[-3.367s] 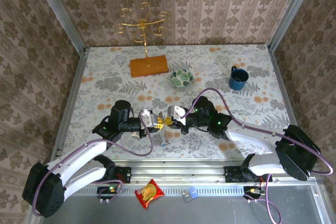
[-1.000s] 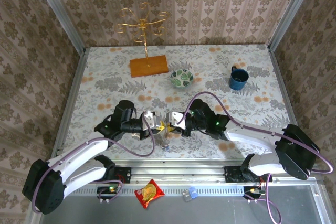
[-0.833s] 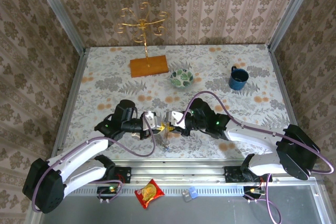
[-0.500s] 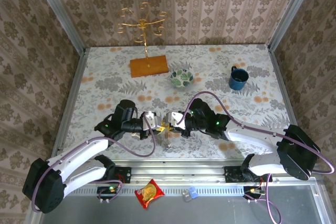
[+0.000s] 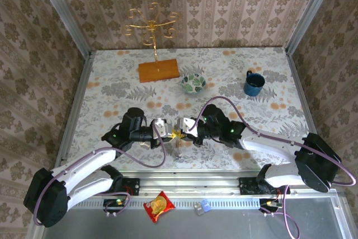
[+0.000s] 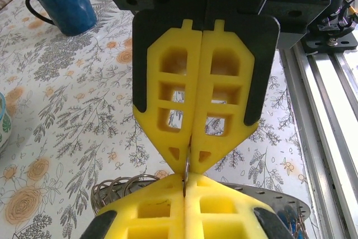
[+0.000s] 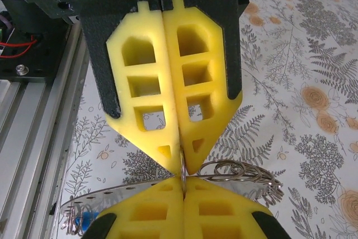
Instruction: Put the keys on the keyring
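At table's near centre, find left gripper [image 6: 184,188] and right gripper [image 7: 183,186] tip to tip, both pinched shut on thin edge of keyring [image 6: 279,201]; hangs toward near side below pinch, equally close to either arm, with blue key [image 6: 291,218] seemingly at its near end.

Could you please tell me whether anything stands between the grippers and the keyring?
Nothing visible does. The left gripper and right gripper meet tip to tip, both shut on a thin metal sliver, and the keyring sits just beneath their fingertips.
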